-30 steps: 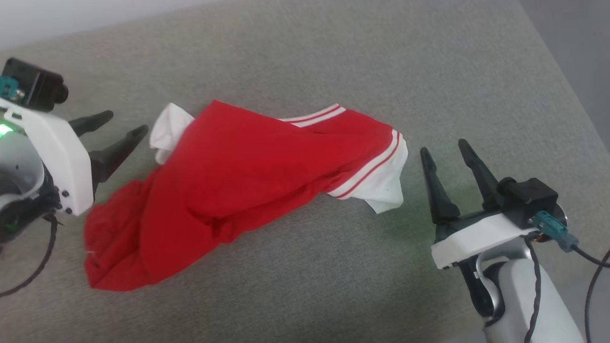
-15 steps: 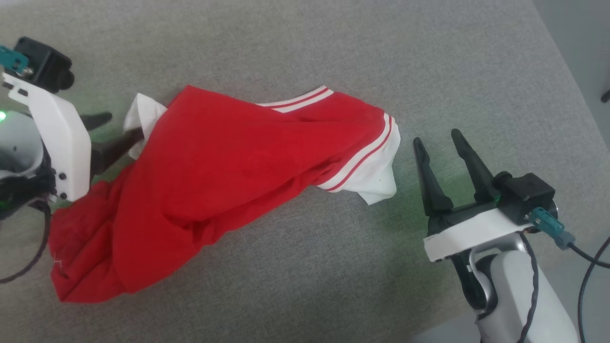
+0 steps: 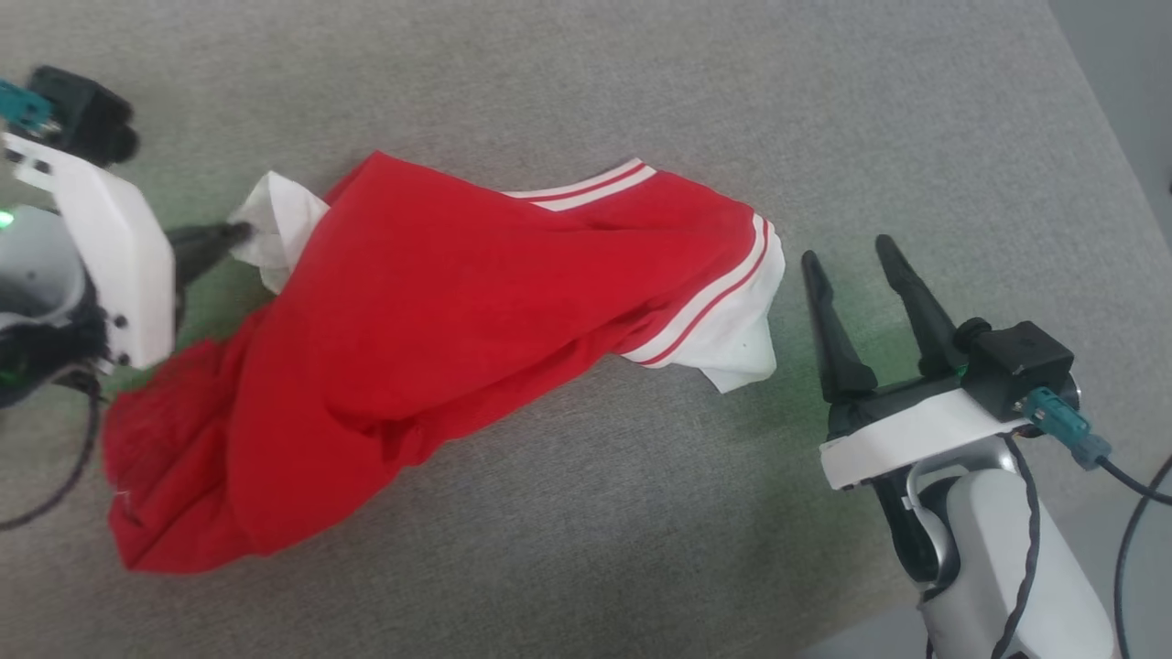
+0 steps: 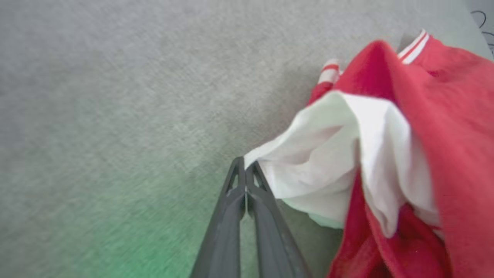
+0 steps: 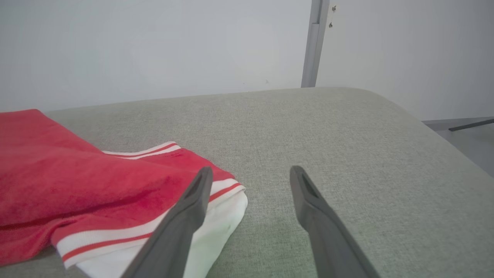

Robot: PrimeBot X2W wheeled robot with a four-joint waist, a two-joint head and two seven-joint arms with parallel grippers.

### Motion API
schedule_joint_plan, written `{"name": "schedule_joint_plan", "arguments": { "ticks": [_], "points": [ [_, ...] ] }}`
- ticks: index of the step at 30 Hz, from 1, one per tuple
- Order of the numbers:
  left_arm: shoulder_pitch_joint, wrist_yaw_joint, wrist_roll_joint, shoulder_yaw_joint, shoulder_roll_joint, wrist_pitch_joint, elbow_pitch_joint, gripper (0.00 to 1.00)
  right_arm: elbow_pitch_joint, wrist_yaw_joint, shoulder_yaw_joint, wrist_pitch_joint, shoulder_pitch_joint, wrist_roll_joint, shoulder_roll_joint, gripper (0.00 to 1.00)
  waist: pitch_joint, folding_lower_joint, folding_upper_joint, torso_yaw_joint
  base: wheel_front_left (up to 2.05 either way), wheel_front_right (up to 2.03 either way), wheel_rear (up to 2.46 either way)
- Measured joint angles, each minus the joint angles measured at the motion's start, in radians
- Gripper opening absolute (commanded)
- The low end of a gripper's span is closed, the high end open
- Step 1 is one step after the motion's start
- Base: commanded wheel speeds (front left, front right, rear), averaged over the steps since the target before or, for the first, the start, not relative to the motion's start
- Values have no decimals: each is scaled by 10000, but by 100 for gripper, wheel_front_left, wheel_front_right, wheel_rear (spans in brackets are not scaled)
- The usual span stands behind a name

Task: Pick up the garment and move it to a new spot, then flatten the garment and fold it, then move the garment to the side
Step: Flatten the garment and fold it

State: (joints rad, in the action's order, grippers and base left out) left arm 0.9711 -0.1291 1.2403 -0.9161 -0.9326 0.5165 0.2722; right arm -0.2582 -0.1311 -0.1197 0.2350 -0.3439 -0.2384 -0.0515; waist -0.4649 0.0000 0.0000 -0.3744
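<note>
The garment (image 3: 430,311), a red jersey with white sleeve ends and striped trim, lies crumpled across the grey padded surface (image 3: 641,110); no number shows. My left gripper (image 3: 240,233) is shut, its tips pinching the edge of the white sleeve (image 3: 279,224) at the garment's left end. The left wrist view shows the two fingers pressed together (image 4: 244,164) right at the corner of that sleeve (image 4: 328,154). My right gripper (image 3: 847,256) stands open just right of the other white sleeve end (image 3: 746,343), apart from it. In the right wrist view the fingers (image 5: 249,173) are spread, the sleeve (image 5: 216,216) behind the left one.
The padded surface's right edge (image 3: 1126,183) drops to a grey floor. A pale wall and a metal post (image 5: 312,42) stand behind the surface. A black cable (image 3: 1135,494) hangs off my right wrist. Bare fabric lies in front of and behind the garment.
The head camera has shifted. My left gripper, open a second ago, has moved to the white sleeve and shut on its edge. The right gripper stays open beside the other sleeve.
</note>
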Motion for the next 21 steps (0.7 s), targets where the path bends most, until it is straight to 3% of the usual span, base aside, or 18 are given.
{"name": "schedule_joint_plan", "arguments": {
  "ticks": [9, 21],
  "points": [
    [-72, 0, 422, 94, -422, -767, 571, 0, -6, 0, 518, -265, 87, 479, 4, 100, 526, 0, 0, 520, 0, 0, 0],
    [-1754, 0, 1162, 213, -1262, -2311, 1935, 0, 537, 0, 905, -982, 469, 1047, 8, 100, 1466, 0, 0, 1633, 0, 0, 0]
  ]
}}
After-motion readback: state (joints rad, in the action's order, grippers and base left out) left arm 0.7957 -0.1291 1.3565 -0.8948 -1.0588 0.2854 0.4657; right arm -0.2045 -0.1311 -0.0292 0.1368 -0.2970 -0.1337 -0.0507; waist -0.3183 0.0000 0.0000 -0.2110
